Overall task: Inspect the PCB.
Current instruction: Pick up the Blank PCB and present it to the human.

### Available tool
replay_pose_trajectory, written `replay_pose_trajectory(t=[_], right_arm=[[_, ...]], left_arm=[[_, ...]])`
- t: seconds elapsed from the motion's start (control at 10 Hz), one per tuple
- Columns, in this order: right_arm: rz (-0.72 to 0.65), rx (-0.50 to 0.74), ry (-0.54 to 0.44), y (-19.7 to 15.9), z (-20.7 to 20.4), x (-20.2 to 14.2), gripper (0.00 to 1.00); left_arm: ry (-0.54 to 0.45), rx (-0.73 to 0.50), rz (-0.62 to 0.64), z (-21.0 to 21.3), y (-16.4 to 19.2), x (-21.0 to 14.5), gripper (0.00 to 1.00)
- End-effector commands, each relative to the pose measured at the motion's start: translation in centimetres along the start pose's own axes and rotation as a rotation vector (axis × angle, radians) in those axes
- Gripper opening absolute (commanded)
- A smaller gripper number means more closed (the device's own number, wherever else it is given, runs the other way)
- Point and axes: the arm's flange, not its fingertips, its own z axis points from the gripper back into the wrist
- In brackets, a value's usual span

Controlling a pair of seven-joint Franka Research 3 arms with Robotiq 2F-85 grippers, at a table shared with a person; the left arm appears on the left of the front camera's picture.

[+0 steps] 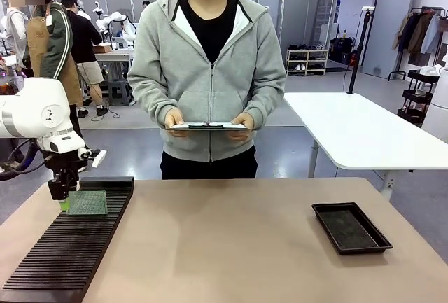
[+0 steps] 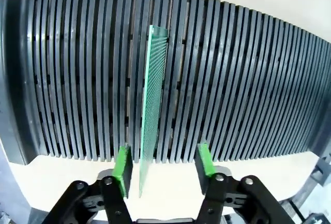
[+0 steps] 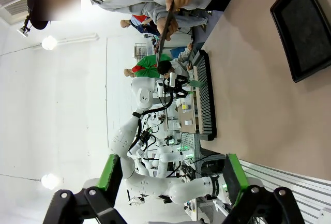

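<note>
Two grippers, both with jaws apart: the left gripper [image 2: 163,164] straddles the upright PCB [image 2: 152,105] in the slotted rack [image 2: 232,79] without touching it; the right gripper [image 3: 170,175] holds nothing.

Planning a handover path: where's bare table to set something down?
Widest bare patch: table between the slotted rack and the black tray. Also the far strip before the person. Crowded: left end, left claw at the PCB in the rack.
</note>
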Motion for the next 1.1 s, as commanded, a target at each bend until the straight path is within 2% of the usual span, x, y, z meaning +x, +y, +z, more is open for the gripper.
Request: replay_pose_trajectory(t=[0.0,1.0], right_arm=[[0.009,-0.001,-0.002,0.3,0.0,-0.1,1.0],[0.009,-0.001,-0.002,0.3,0.0,-0.1,1.0]], left_arm=[[-0.007,-0.009,-0.02,0.4,0.3,-0.2,0.0],[-0.01,0.005,-0.037,1.3,0.0,-0.2,0.0]])
